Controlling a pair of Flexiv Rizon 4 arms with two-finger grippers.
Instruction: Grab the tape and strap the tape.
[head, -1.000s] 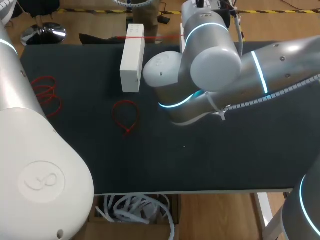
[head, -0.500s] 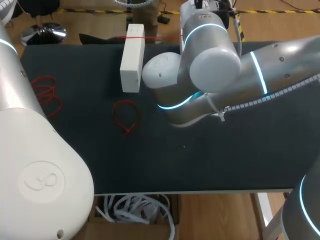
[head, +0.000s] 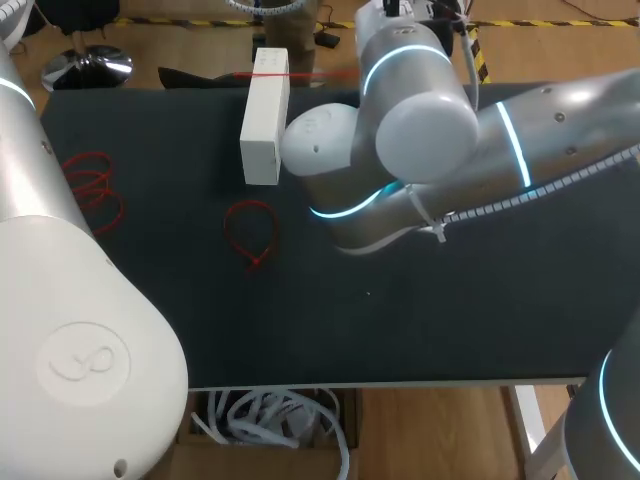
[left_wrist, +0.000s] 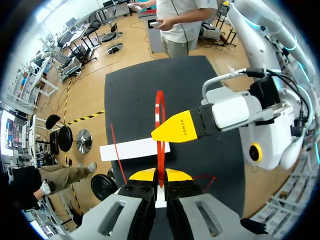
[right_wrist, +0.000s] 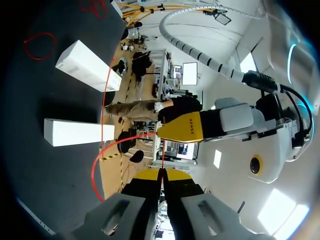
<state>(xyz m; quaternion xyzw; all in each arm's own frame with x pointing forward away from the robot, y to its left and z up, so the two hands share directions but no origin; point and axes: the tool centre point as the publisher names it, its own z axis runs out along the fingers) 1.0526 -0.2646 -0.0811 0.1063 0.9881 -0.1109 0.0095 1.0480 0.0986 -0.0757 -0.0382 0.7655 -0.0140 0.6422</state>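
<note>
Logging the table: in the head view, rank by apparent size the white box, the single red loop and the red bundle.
Largest: white box. Then red bundle and single red loop, which look about alike, so unranked.

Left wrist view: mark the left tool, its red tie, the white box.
left tool (left_wrist: 160, 175): left wrist view, between its tips.
red tie (left_wrist: 160, 157): left wrist view, strand above tips.
white box (left_wrist: 130, 151): left wrist view, long face's middle.
</note>
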